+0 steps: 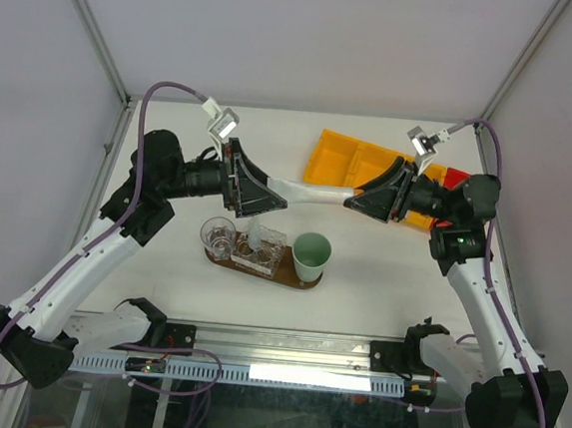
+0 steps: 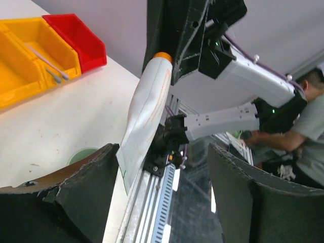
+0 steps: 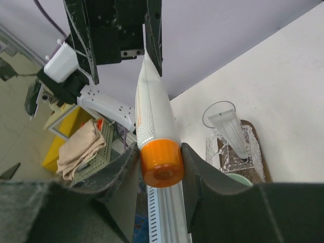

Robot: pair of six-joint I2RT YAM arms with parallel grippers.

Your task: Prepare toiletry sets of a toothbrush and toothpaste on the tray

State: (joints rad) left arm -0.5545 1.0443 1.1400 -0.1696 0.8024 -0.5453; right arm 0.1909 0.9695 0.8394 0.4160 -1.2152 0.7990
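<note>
Nearest, close to the table's near edge and about midway along it, lies the tray [image 1: 261, 275], a dark brown wooden oval. Clear glasses [image 1: 218, 236] stand on its left and middle parts, and a white tube [image 1: 257, 235] stands upright in one of them. A mint-green cup [image 1: 311, 254] stands at the tray's right end.

Beyond the tray, above the table's centre, the two arms meet tip to tip. The toothpaste tube [image 1: 313, 193] lies level in the air between them. The right gripper [image 1: 350, 202] is closed on the tube's orange cap [image 3: 162, 162], one finger pressed against each side of it. The left gripper [image 1: 279, 198] has its jaws wide apart. The tube's flat crimped end sits between its fingers [image 2: 86, 192], close to one and well clear of the other; whether it touches the nearer finger cannot be told.

Farthest, toward the table's far edge and right of its middle, sits a yellow compartmented bin [image 1: 335, 163], with a red bin [image 1: 456, 177] just beside it on the right. Thin grey brushes [image 2: 50, 68] lie in one of the yellow compartments.
</note>
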